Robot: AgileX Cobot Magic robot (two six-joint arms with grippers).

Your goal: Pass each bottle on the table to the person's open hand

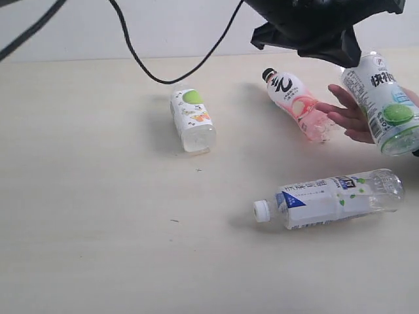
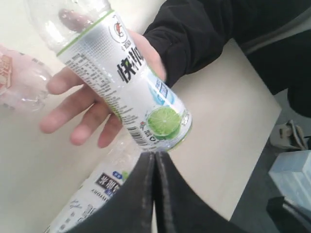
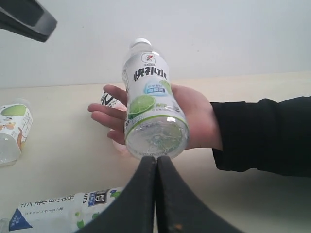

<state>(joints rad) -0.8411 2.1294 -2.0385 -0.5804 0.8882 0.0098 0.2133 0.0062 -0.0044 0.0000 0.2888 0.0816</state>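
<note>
Four bottles: three lying flat, one on the palm

You have the counter (image 1: pixel 98 248), wide and pale, with three bottles lying on it. Both robot hands are pressed together with nothing between the fingers: left hand (image 2: pixel 154 158) and right hand (image 3: pixel 156 160), each pointing at the same bottle.

- Blue-white bottle (image 1: pixel 330 199) lies on its side, nearest the camera in the exterior view, white cap to the left.
- Lime-label bottle (image 1: pixel 381 104) is off the counter, tilted across the person's open hand (image 1: pixel 350 116) at the right edge. Its clear base only lines up with the right hand's tips in the right wrist view; they do not touch.
- Pink bottle (image 1: pixel 298 104) lies with its black cap pointing away from the palm and its base by the person's fingertips.
- Second lime-label bottle (image 1: pixel 192 120) lies alone, well apart to the left.
</note>
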